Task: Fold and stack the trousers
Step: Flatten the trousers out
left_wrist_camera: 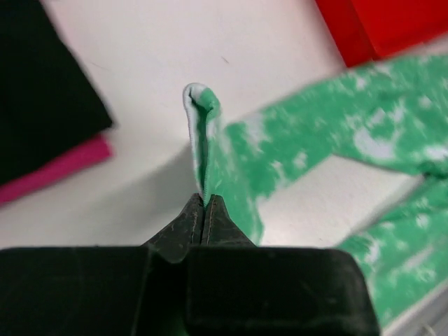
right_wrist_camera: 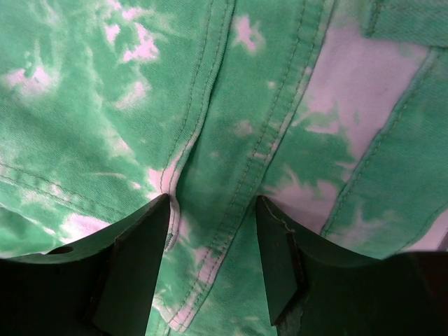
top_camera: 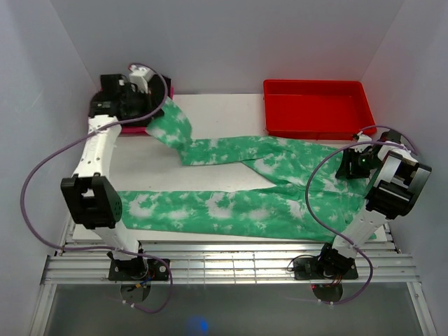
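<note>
The green tie-dye trousers (top_camera: pixel 238 203) lie spread on the white table, waist at the right and both legs running left. My left gripper (top_camera: pixel 155 115) at the back left is shut on the end of the far leg. In the left wrist view the pinched hem (left_wrist_camera: pixel 201 133) stands up as a fold above the closed gripper (left_wrist_camera: pixel 204 201). My right gripper (top_camera: pixel 352 166) is over the waist area. In the right wrist view it (right_wrist_camera: pixel 213 210) is open, its fingertips (right_wrist_camera: pixel 150 224) resting on the fabric (right_wrist_camera: pixel 231 105) either side of a stitched seam.
A red tray (top_camera: pixel 315 105) stands at the back right and also shows in the left wrist view (left_wrist_camera: pixel 378 28). A black garment (left_wrist_camera: pixel 42 105) lies on a pink garment (left_wrist_camera: pixel 56 171) at the back left, under my left arm. White walls enclose the table.
</note>
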